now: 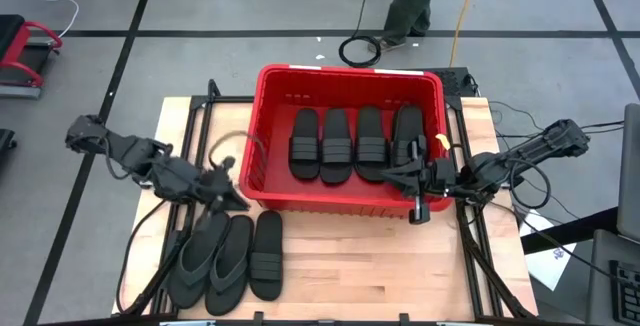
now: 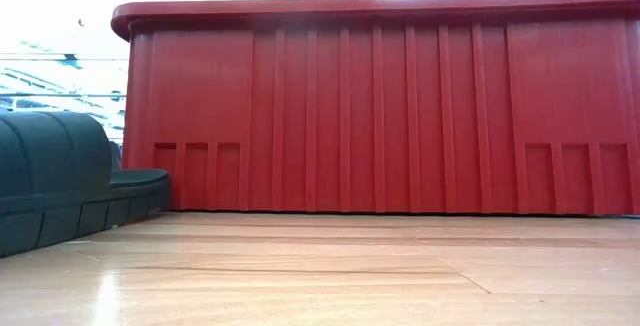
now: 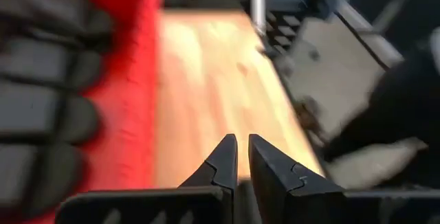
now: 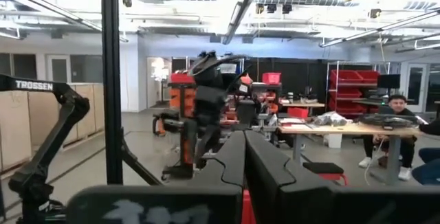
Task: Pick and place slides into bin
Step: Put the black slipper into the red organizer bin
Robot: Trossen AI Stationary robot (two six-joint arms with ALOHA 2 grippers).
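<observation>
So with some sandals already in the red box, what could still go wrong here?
The right gripper hovers low over the bin, close to its near wall, so it might knock the rim. The three sandals left on the table lie pressed side by side; the left gripper, just above them, might drag a neighbour along or grip two.

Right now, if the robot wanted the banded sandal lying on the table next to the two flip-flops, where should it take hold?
Probably the wide ribbed band of the banded sandal, coming straight down from above. The sandal lies flat, sole down, and the band arches above the footbed, giving the fingers something raised to close on. It is the outermost of the three, so its free side leaves room. The left gripper is nearest.
</observation>
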